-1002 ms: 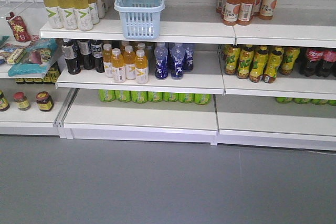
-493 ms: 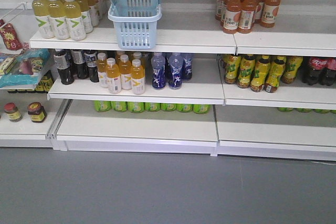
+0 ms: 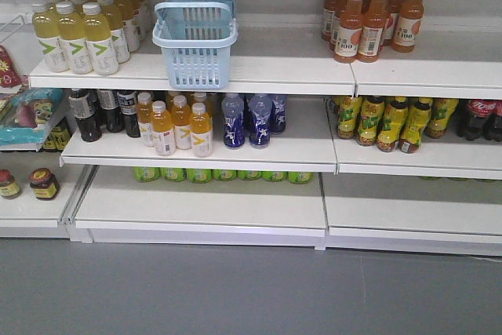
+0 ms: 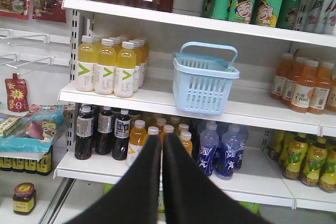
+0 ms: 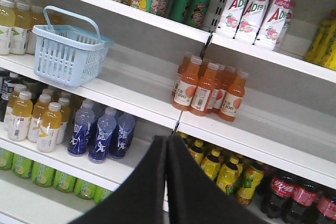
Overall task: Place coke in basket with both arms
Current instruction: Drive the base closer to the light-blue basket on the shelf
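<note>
Since the earlier frame the front view has shifted, so the shelving sits lower and further left in the picture, and the basket (image 3: 194,45) now appears a little lower than it did. It is a light blue plastic basket with slotted sides, and it stands upright on the upper shelf (image 3: 282,68) just right of a cluster of pale yellow bottles (image 3: 74,37); the left wrist view shows its flat handle raised. The coke (image 3: 477,115) is on the shelf below, at the far right edge of the front view, beside a row of yellow-labelled bottles (image 3: 388,119) and well apart from the basket. In the right wrist view the coke (image 5: 278,195) shows as small bottles of near-black liquid with red labels and red caps, several of them side by side. The left gripper (image 4: 161,142) has its black wedge jaws pressed together on nothing, and the right gripper (image 5: 167,140) is likewise closed and empty, both well short of the shelves.
</note>
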### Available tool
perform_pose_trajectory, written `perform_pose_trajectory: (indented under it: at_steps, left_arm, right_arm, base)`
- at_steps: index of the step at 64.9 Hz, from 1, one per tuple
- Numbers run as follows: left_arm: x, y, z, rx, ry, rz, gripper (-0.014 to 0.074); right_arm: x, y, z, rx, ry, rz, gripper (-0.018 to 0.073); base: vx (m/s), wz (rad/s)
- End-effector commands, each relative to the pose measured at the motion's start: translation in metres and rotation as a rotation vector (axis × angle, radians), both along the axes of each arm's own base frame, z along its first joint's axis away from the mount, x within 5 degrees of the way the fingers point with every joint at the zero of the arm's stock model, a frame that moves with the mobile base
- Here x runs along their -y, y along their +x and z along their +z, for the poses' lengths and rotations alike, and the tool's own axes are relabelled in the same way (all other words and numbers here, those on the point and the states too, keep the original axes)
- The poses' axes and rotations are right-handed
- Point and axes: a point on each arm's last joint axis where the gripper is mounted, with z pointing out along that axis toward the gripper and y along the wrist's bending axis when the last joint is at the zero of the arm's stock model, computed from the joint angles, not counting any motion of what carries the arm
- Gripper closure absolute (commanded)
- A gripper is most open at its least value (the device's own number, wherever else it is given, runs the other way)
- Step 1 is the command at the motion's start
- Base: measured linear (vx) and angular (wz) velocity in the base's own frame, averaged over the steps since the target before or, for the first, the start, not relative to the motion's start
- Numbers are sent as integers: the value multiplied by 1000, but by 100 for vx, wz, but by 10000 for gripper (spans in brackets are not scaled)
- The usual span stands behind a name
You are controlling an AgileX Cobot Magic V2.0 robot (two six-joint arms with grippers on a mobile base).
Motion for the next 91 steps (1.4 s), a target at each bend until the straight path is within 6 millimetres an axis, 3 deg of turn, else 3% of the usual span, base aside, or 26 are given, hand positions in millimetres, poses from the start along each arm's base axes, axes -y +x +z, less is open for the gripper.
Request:
perform_pose_trajectory:
  at_steps: [1, 91]
  left_arm:
    - [0, -1, 3, 72, -3, -4, 603]
    - [0, -1, 3, 72, -3, -4, 603]
  right_arm:
    - [1, -1, 3, 71, -8, -10, 568]
    - [1, -1, 3, 71, -8, -10, 568]
  base:
    - [15, -2]
    - [14, -3]
